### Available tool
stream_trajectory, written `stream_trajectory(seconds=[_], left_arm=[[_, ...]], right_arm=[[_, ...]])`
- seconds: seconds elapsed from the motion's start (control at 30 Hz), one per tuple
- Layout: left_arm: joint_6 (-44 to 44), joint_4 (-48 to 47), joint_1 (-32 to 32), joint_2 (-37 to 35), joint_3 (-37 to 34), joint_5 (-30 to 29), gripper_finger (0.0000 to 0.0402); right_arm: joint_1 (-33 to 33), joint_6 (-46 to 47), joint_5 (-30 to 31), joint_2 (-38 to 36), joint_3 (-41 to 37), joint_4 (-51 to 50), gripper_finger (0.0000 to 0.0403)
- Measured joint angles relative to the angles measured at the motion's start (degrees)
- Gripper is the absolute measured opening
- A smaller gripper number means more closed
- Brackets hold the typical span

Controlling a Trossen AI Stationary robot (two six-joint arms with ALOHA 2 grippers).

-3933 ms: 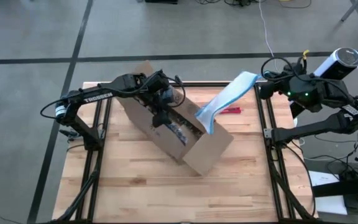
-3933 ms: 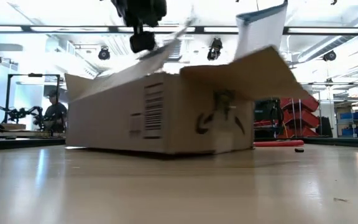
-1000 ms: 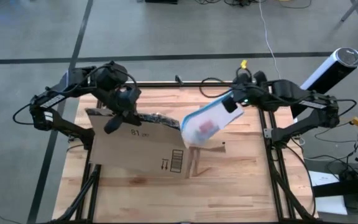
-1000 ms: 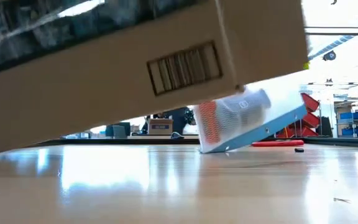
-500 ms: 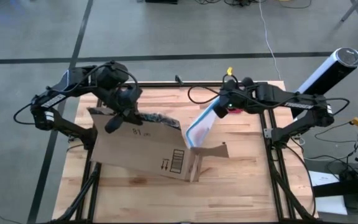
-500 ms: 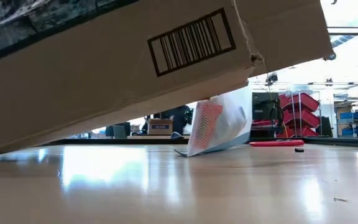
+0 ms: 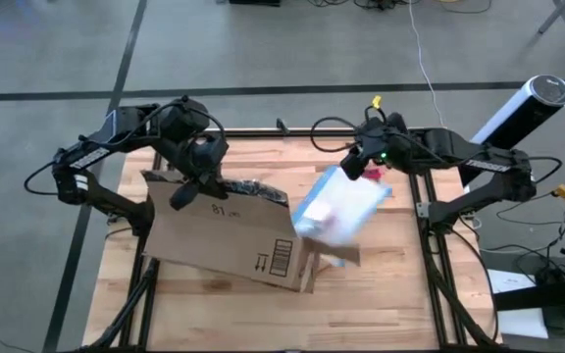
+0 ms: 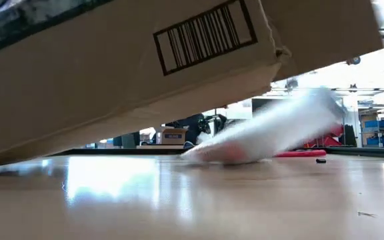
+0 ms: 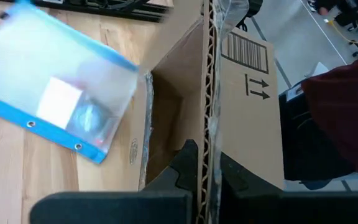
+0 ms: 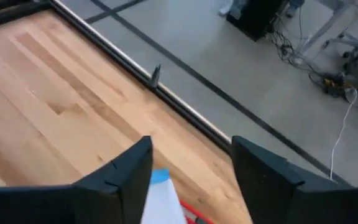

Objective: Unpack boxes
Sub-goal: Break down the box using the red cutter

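Left gripper [image 7: 186,184] pinched onto a wall of the box [image 7: 226,238], tilted up off the table [image 7: 390,294] at left-centre, open end toward the middle. Right gripper [image 7: 357,169] over the far right, fingers [image 10: 122,177] spread apart. Clear pouch [image 7: 333,210] with blue edge blurred just beside the box opening, free of both grippers.

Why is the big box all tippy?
The left gripper is shut on a wall of the cardboard box, holding one side off the table so it sits tilted. The clear pouch is blurred beside the box's open end, under the open right gripper.
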Motion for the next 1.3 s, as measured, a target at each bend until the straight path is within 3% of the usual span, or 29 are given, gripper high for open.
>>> stream_trajectory(seconds=[0.23, 0.43, 0.63, 0.87, 1.3], left_arm=[[-0.14, 0.74, 0.02, 1.32, 0.0, -0.13, 0.0], [-0.11, 1.4, 0.02, 1.68, 0.0, -0.13, 0.0], [0.07, 2.31, 0.58, 1.66, 0.0, -1.65, 0.0], [0.35, 1.91, 2.7, 1.57, 0.0, -4.08, 0.0], [0.48, 2.29, 8.45, 1.61, 0.02, -8.69, 0.0]], right_arm=[[0.03, -6.05, -28.48, 0.03, 0.13, 16.23, 0.0209], [-0.02, -8.69, -37.61, 3.62, 0.13, 14.29, 0.02], [1.09, -8.68, -52.89, 7.88, 0.12, 15.02, 0.0199], [3.53, -8.68, -58.99, 8.77, 0.11, 15.15, 0.0199], [5.86, -6.48, -61.17, 8.71, 0.11, 22.26, 0.0199]])
